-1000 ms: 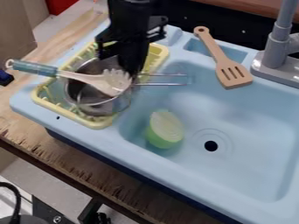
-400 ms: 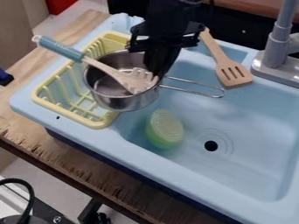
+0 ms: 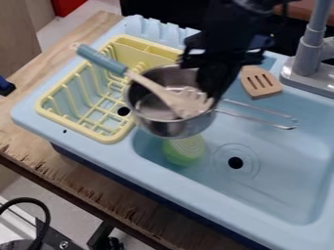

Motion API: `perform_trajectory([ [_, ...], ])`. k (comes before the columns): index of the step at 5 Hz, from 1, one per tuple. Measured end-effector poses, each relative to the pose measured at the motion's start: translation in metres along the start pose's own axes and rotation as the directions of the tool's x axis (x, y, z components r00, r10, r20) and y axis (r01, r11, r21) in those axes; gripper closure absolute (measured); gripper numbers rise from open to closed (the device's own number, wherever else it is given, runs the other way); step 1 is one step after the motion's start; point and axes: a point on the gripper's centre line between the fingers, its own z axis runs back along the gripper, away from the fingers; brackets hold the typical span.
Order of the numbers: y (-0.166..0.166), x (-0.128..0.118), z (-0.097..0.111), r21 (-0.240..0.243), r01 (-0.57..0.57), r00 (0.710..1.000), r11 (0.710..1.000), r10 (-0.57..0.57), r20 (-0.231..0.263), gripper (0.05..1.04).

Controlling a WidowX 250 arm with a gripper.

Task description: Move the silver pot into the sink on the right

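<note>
Light blue sink (image 3: 274, 146), biggest thing here, set on a wood counter (image 3: 127, 197) with a rough, chipped near edge. Black arm (image 3: 238, 24) comes in from the top, gripper (image 3: 210, 96) hanging over the left part of the basin. Jaws closed on the pot (image 3: 171, 128), at its rim on the side where the handle (image 3: 258, 118) joins. Yellow rack (image 3: 57, 118) on the left part of the sink, slotted section at its far end. Grey faucet (image 3: 309, 56) upright at the far right. Pot is silver, held up over the left end of the basin and the strip beside the rack, overlapping the rack's right side from where I stand; its double wire handle points right, out over the basin. Pale toothed spoon (image 3: 156, 90) leans in the pot, head inside, blue grip out over the rack. Wooden spatula (image 3: 261, 84) at the far side near the faucet, slotted head toward me, rest of it behind the arm. Green thing (image 3: 184, 152) in the left of the basin, partly behind the pot's bottom, pale ringed top. Small dark blue item (image 3: 6, 87) at the far left edge, can't tell what. Drain (image 3: 235, 162), a round dark hole, to the right of the green thing.
</note>
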Motion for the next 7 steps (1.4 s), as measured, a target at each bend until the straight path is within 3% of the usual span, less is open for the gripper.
perform_trajectory([
  [2,-0.017,-0.02,-0.004,-0.086,0.015,1.0,0.996,-0.012,0.027,1.022],
  [4,-0.026,-0.026,-0.01,-0.154,-0.008,1.0,0.988,0.004,-0.027,1.022],
  [7,-0.042,-0.058,-0.024,-0.125,0.034,0.999,0.992,-0.03,0.035,1.022],
])
